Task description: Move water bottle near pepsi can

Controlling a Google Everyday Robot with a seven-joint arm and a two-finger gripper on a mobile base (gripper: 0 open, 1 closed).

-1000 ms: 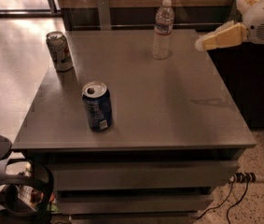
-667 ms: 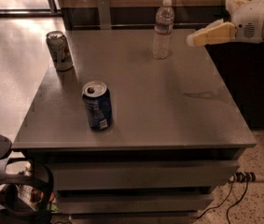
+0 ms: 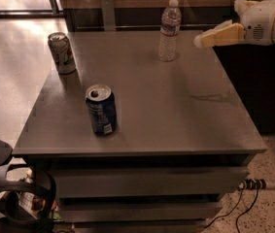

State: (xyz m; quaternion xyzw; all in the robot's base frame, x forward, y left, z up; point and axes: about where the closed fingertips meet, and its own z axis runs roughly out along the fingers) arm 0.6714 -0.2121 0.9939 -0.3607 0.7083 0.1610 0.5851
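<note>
Water bottle [image 3: 169, 30] stands upright near the far edge of the gray table [image 3: 176, 110], in the upper middle of the frame. The gripper [image 3: 198, 41] hovers just to its right without touching it; it is open. The pepsi can [image 3: 101, 109] stands well apart at centre left, and a silver-white can [image 3: 62, 53] stands at upper left.

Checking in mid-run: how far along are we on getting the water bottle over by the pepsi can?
Done: nothing yet. The water bottle stands upright at the back edge of the table, well apart from the pepsi can at the front left. In hand: the gripper hovers just right of the bottle, not touching it. Left: grasp the bottle, carry it to the can, set it down.
</note>
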